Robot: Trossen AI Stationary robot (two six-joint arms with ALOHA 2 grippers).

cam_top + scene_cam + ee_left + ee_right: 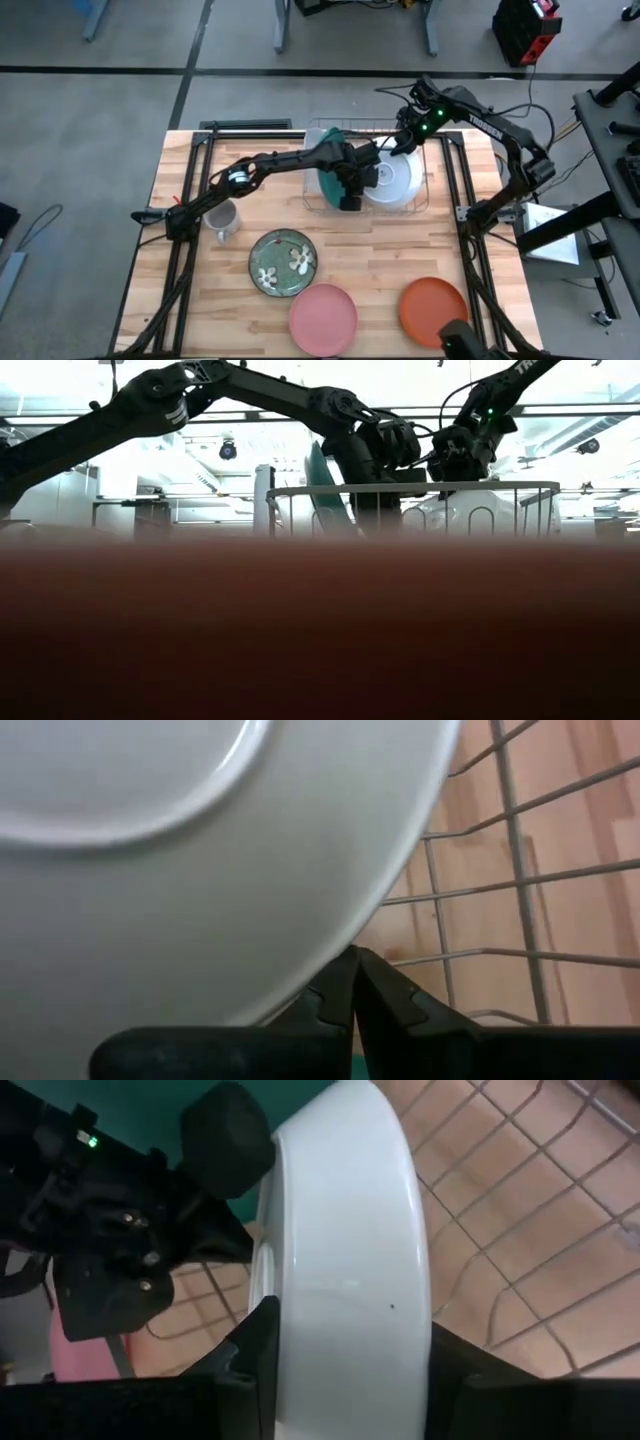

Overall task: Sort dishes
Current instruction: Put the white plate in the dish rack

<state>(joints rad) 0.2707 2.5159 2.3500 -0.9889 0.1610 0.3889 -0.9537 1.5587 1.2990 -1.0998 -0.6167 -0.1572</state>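
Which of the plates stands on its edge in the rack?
The teal plate does: it stands upright in the wire rack, beside the white bowl. The flowered green plate, pink plate and orange plate lie flat on the table.

wood table (200, 330): wire rack (440, 205), grey mug (222, 220), flowered plate (283, 263), pink plate (323, 318), orange plate (432, 310).

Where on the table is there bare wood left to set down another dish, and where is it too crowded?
Free: the far-left corner beside the wire rack, above the grey mug; and the strip between the green flowered plate and orange-red plate, above the pink plate. Crowded: the rack, holding the teal plate and the white bowl, with both grippers reaching in.
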